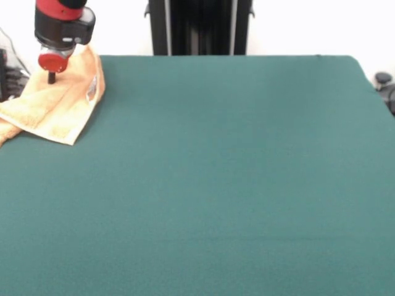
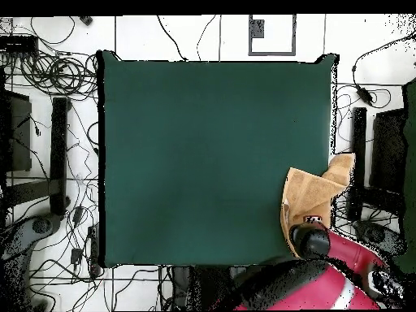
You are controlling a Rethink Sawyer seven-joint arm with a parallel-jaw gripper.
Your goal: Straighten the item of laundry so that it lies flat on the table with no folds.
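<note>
The tan terry towel lies rumpled and folded at the far left corner of the green table. Part of it hangs over the table's left edge. My red and black gripper is right over the towel's far part, down at the cloth, and its state does not show. In the overhead view the towel sits at the table's lower right corner. One flap reaches past the right edge. The gripper covers the towel's lower end.
The black pedestal stands behind the table's far edge. Dark equipment sits off the right corner. Cables and black stands lie on the floor around the table.
</note>
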